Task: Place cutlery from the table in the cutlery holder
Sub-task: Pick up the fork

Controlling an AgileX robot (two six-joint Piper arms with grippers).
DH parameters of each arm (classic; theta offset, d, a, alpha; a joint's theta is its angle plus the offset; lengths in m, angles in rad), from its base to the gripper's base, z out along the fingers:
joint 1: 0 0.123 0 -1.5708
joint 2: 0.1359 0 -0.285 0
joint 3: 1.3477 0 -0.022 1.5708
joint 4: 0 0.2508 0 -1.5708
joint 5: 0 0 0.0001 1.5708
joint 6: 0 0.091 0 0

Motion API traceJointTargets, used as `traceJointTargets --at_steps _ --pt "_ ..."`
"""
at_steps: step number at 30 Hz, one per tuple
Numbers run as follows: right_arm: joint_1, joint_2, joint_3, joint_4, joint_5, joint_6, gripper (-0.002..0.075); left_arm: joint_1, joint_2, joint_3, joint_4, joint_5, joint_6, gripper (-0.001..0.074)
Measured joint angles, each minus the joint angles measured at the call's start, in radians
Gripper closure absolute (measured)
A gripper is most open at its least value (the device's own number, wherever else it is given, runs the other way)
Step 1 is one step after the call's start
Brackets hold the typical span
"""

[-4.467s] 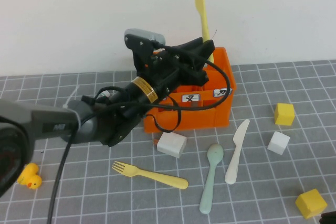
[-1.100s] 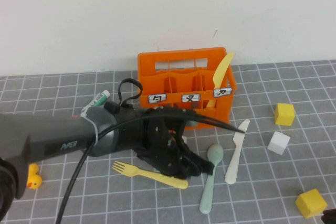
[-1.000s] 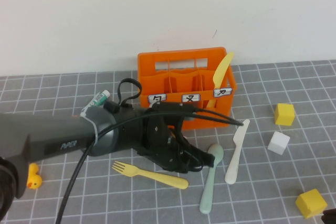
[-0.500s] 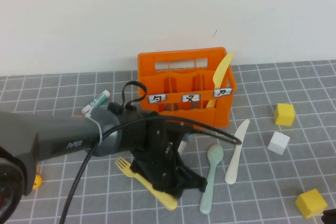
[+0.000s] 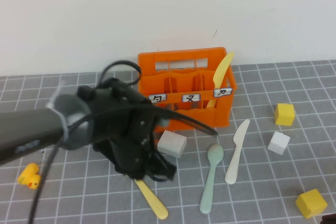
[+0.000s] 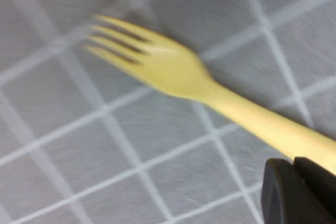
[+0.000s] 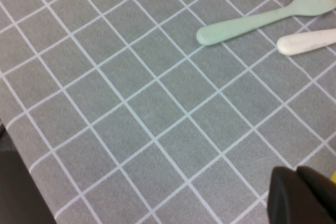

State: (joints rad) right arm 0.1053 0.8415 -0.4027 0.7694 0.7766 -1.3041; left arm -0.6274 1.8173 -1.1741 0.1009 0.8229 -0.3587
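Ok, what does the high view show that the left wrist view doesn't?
Only the high view: the cutlery holder holding the pale yellow knife, the spoon and cream-white knife on the table, and the right claw at the near right edge. Only the left wrist view: the pale yellow fork tines, with the left claw by its handle. Both: the fork's handle and the table.

1. A grey desk (image 5: 63, 203) with a white grid of square tiles.
2. An orange cutlery holder (image 5: 185, 109) stands at the back.
3. A mint spoon (image 5: 211, 178) and a cream knife (image 5: 236, 150) lie side by side, near a white block (image 5: 171, 143).
4. Two yellow cubes (image 5: 284, 114), a white cube (image 5: 279, 142) and a toy duck (image 5: 29, 176) sit apart.
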Motion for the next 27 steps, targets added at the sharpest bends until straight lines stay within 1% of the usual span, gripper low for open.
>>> traceJointTargets --at_steps 3,7,8,10,12,15,17,20,22,24,27 --pt "0.0 0.0 0.0 0.005 0.0 0.0 0.0729 0.0 -0.041 0.0 0.042 -0.012 -0.112 0.0735" --pt "0.0 0.0 0.0 0.01 0.0 0.0 0.0729 0.007 -0.05 0.009 0.028 -0.012 -0.184 0.0734" --pt "0.0 0.0 0.0 0.01 0.0 0.0 0.0729 0.013 -0.048 0.017 0.023 -0.012 -0.194 0.0732" --pt "0.0 0.0 0.0 0.013 0.004 0.0 0.0729 0.054 -0.039 0.05 -0.003 -0.03 -0.205 0.0709" --pt "0.0 0.0 0.0 0.017 0.006 0.0 0.0729 0.107 -0.031 0.082 -0.061 -0.063 -0.201 0.0673" --pt "0.0 0.0 0.0 0.019 0.008 0.0 0.0729 0.189 -0.025 0.132 -0.192 -0.12 -0.122 0.0599" --pt "0.0 0.0 0.0 0.019 0.008 0.0 0.0729 0.219 -0.023 0.15 -0.293 -0.141 -0.062 0.0526" --pt "0.0 0.0 0.0 0.021 0.006 0.0 0.0729 0.218 -0.023 0.154 -0.364 -0.172 -0.019 0.0407" --pt "0.0 0.0 0.0 0.025 0.004 0.0 0.0729 0.198 -0.023 0.156 -0.382 -0.194 -0.012 0.0355" --pt "0.0 0.0 0.0 0.027 0.002 0.0 0.0729 0.173 -0.021 0.156 -0.39 -0.221 -0.012 0.0328" --pt "0.0 0.0 0.0 0.035 0.002 0.0 0.0729 0.141 -0.015 0.156 -0.398 -0.264 -0.03 0.0313"
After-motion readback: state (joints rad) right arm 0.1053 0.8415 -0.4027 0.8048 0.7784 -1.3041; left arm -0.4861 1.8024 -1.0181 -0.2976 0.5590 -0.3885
